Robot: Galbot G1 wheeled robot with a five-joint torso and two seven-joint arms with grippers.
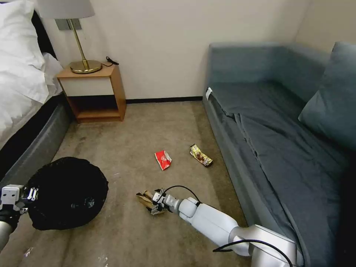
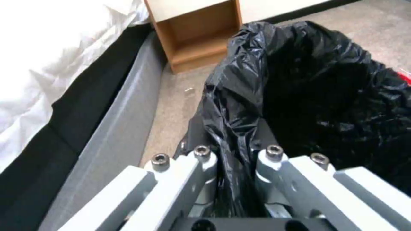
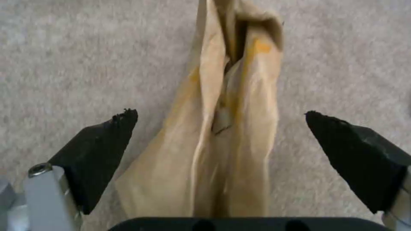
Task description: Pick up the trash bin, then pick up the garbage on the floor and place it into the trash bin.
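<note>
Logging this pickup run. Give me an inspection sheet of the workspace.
Surface: beige carpet, scuffed, with pale specks.
Job's things: trash bin, black-lined, at the robot's left; brown paper bag on the floor; red snack packet and yellow-brown wrapper lie farther out, apart.
Clutter: nothing seen beyond the litter.
Grippers: left gripper shut on the bin's bag rim; right gripper open, its fingers either side of the paper bag.
Cables: black cable looping along the right arm.
Surroundings: bed, nightstand with lamp, blue sofa.
</note>
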